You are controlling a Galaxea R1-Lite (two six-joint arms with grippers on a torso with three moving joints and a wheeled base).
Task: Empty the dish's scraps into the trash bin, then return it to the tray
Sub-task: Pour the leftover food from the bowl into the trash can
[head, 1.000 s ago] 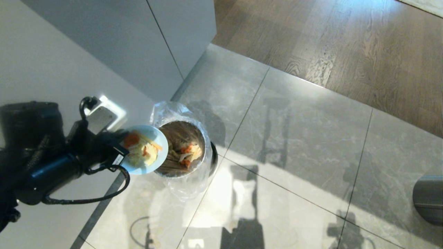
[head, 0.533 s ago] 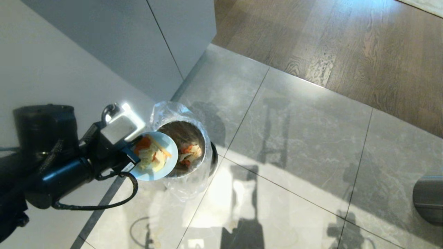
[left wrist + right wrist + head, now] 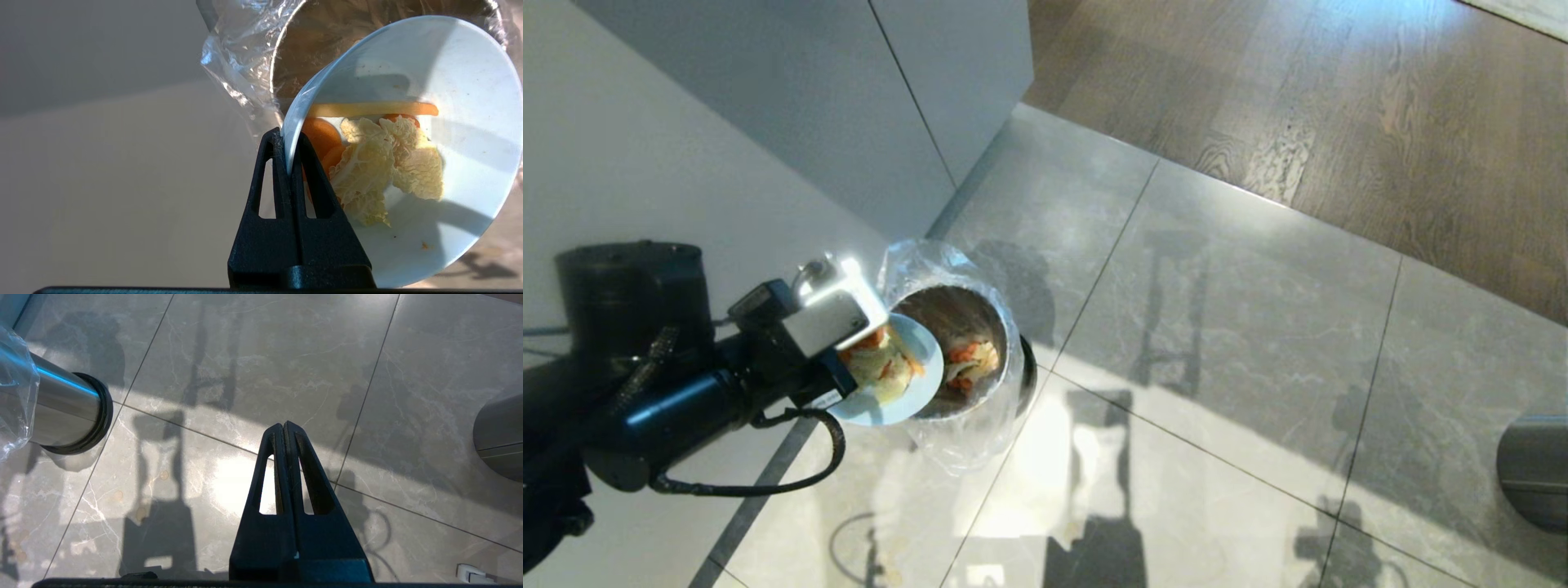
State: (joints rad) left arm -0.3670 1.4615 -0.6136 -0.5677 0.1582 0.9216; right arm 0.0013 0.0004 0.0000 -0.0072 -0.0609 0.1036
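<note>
Nearest the robot, the left gripper is pinching the rim of the bowl, one finger sitting inside the wall and the other outside, with only the thin rim between them. The bowl is tipping on its side, its open face turning toward the mouth of the bin, and it is overlapping the bin's near edge. The scraps, pale yellow leaf pieces with orange slices and a long yellow-orange strip, are lying in a heap against the lower part of the bowl's inside. Just beyond, the shiny steel bin is standing on the grey tile floor beside the corner of a white cabinet, its clear bag folding over the rim; more orange and pale bits are lying at its bottom. The right gripper is hanging off to the side above the tiles, its fingers pressing together on nothing. Farther right, part of a darker round bin is showing at the picture's edge, and brown wood flooring is stretching beyond the tiles.
</note>
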